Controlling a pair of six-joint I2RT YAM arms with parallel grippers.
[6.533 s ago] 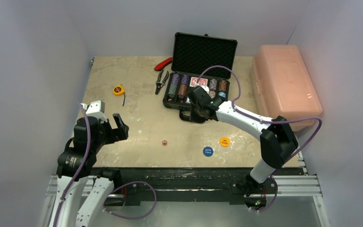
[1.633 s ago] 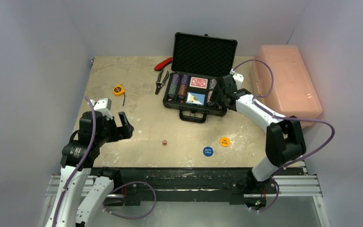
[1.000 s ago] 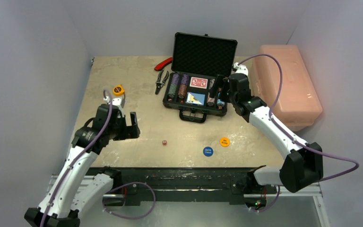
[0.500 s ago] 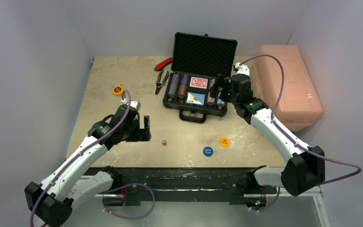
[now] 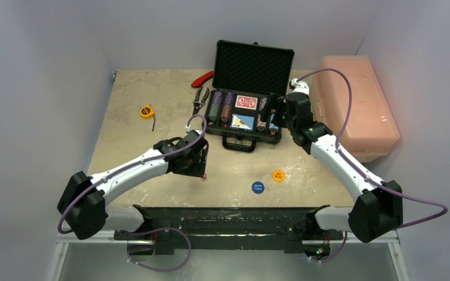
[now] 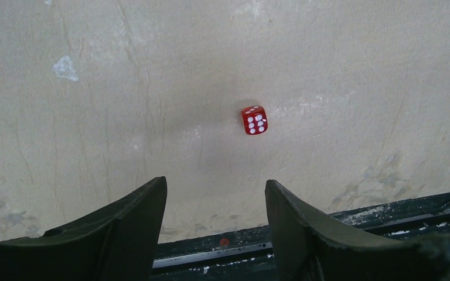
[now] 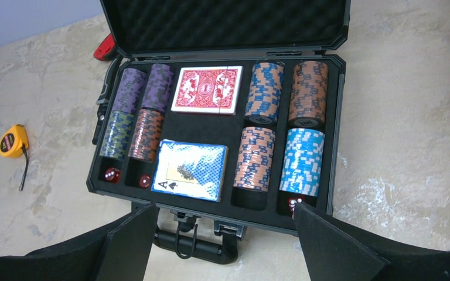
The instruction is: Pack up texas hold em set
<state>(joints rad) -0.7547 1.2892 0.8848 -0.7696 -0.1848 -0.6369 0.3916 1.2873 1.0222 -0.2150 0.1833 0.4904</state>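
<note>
**A:** Top cam: the briefcase lies open at the far middle, with the right gripper at its right edge. The left gripper hangs low, nearer than the handle. The blue disc and orange disc lie near-right.

**B:** Left wrist: fingers spread, nothing held, red die just beyond the tips. Right wrist: also wide and empty. Chip stacks, red deck and blue deck sit in the case.

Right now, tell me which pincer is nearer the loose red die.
Left. The left pincer hovers open right by the die; the right pincer is away at the briefcase.
</note>
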